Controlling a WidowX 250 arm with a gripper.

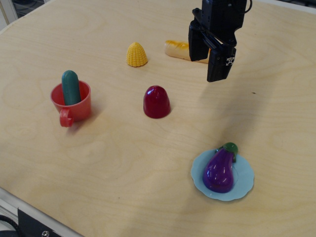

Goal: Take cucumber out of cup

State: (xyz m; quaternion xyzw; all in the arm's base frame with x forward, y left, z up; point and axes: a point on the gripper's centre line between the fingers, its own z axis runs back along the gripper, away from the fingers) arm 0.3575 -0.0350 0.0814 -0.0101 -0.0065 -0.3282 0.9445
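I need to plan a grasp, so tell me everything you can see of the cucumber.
The cucumber is a small, smooth, dark teal-green cylinder with a rounded top, plastic by its look. It stands nearly upright in the red-orange cup, leaning toward the cup's far left rim, its upper part sticking out above the rim. Its lower end is hidden inside. Only the cup touches it; the hand is far off, to the right.

My gripper (pixel 211 53), black, hangs from the frame's upper right, wrist cropped by the top edge. Its two fingers (pixel 220 61) point downward, slightly parted with nothing between them, raised above the surface.
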